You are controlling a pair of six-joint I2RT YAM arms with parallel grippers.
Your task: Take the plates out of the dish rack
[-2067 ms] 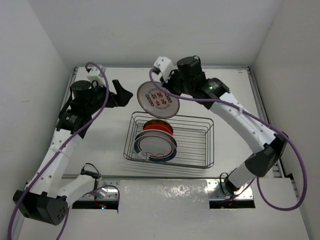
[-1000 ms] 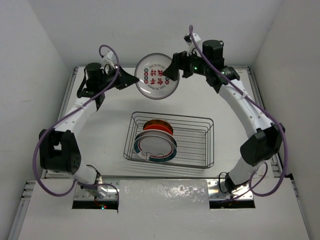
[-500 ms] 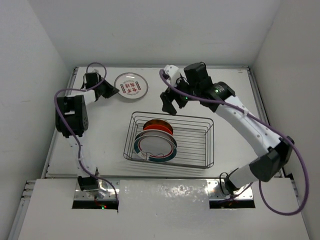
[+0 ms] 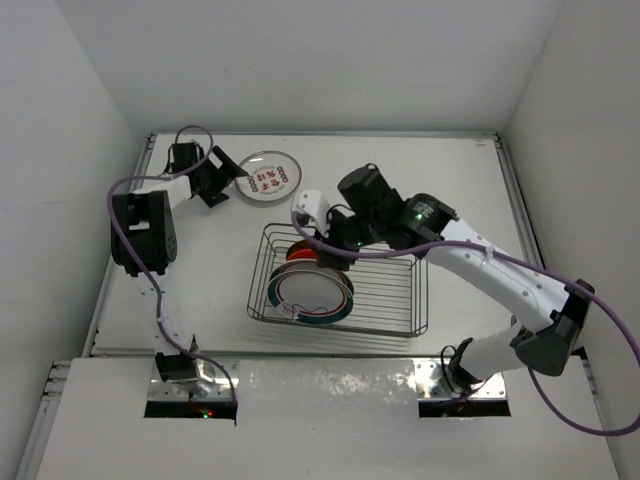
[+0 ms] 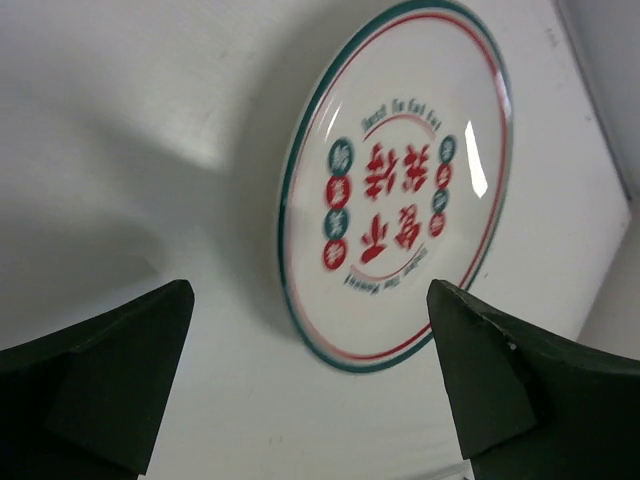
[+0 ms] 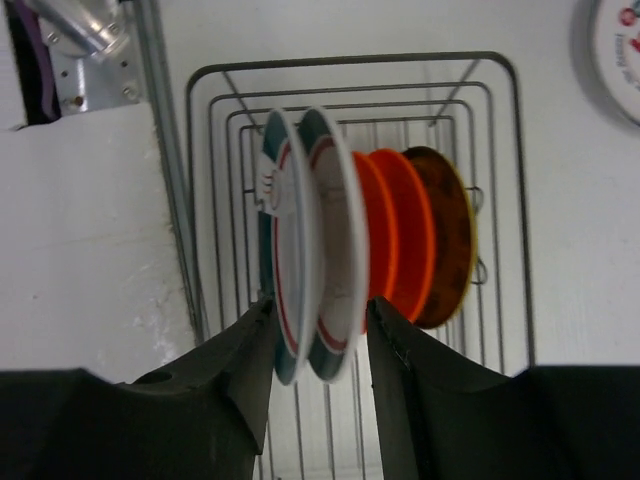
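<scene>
Printed plate: lies flat and face up on the table, at the far side, left of centre and clear of the rack. It is round, glossy white, with a teal and red ring at the rim and red characters in the middle.
Left gripper: sits low just left of that plate, pointing at it. Its dark fingers are spread wide with nothing between them.
Rack: a thin dark wire basket in the middle of the table, rectangular, with its long axis running left to right.
White plates: two stand on edge in the left part of the rack, nearest the arm bases, faces turned near and far. They are smooth, with teal rims and a thin red ring.
Orange plates: two plain bright discs stand upright just behind the white pair, in the same near-to-far row.
Amber plate: farthest in the row, upright, darker and mottled.
Right gripper: hangs over the row, its fingers parted and straddling the edges of the two white plates. I cannot tell whether the fingers touch them.
</scene>
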